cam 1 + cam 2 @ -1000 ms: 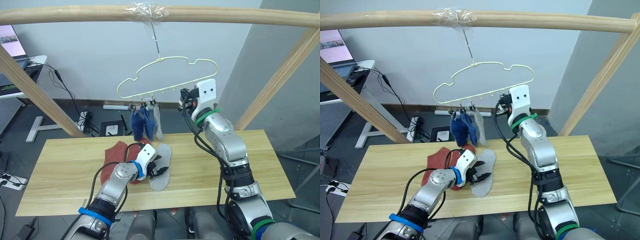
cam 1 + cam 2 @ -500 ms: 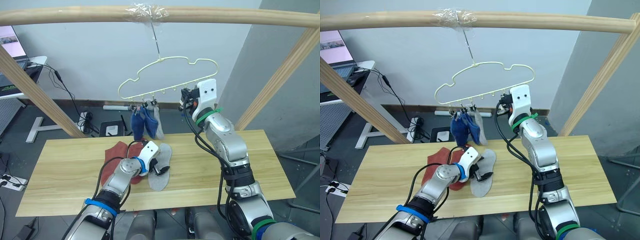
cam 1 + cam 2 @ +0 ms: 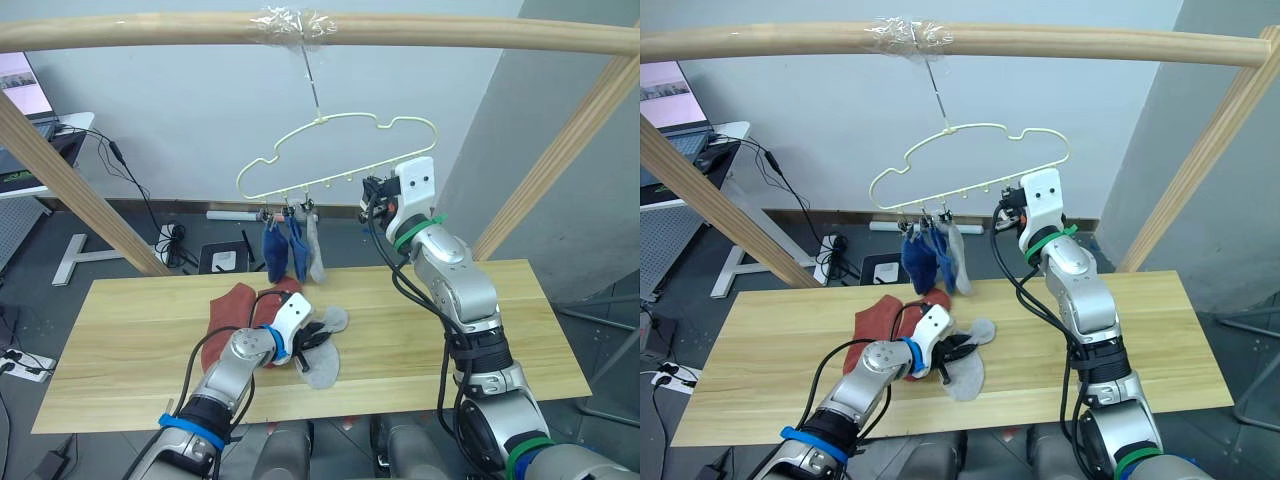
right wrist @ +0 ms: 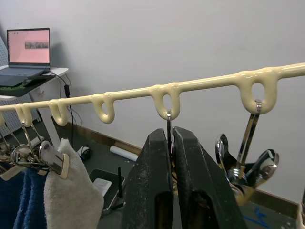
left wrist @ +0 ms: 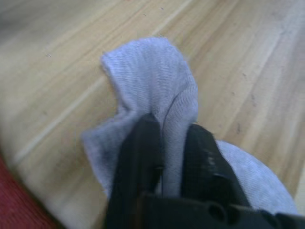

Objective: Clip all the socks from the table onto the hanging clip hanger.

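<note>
Left tool clenched on grey sock beside red socks; right tool apparently pinching a hanger clip.

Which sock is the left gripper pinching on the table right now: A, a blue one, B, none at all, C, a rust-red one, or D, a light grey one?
D: the left gripper is shut on a fold of the light grey sock lying on the table, while the rust-red socks lie beside it.
</note>
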